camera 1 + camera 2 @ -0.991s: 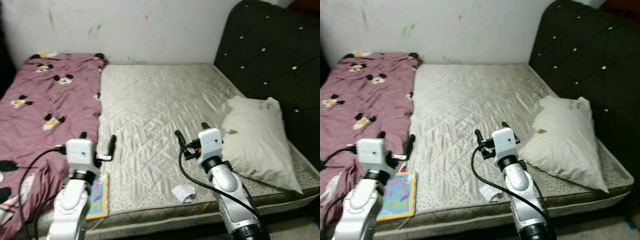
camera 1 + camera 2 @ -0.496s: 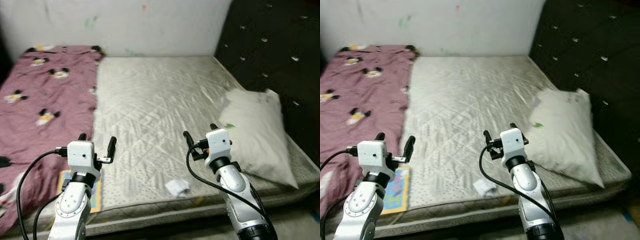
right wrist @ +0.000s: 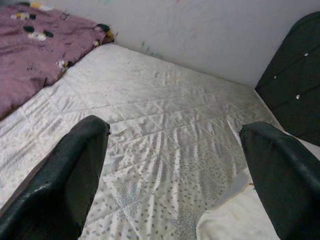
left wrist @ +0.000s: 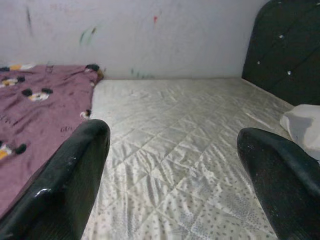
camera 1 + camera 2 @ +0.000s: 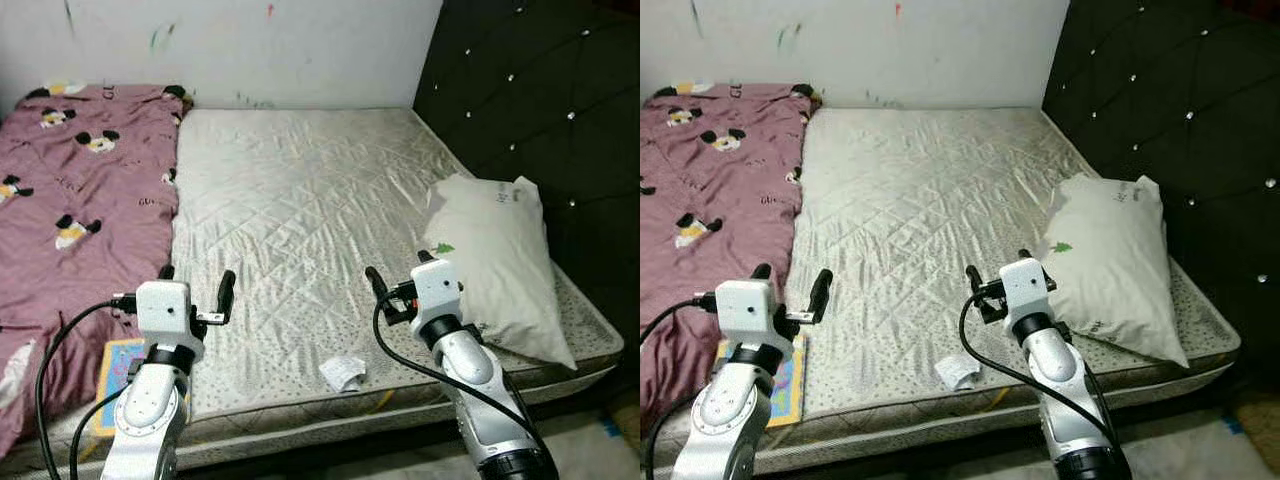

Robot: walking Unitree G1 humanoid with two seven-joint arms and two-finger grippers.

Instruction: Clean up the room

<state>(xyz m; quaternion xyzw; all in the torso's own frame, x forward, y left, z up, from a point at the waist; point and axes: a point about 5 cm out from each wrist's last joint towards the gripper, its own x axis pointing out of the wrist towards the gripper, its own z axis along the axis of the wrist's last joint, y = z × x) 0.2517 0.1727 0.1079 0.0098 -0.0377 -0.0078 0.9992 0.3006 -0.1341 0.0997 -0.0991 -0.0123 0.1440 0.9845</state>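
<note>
Both tools, left tool point(image 5: 196, 286) and right tool point(image 5: 398, 279), hover spread apart above the mattress point(image 5: 300, 190). Crumpled paper point(image 5: 343, 372) lies near the bed's front edge; a careless reach could knock it off.

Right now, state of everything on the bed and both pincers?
Left pincer: open, empty, over near edge.
Right pincer: open, empty, beside pillow.
Pillow: leaning against the headboard.
Blanket: spread out, rumpled.
Paper: crumpled, near edge.
Book: flat, partly hidden by left arm.
Mattress: bare.
</note>
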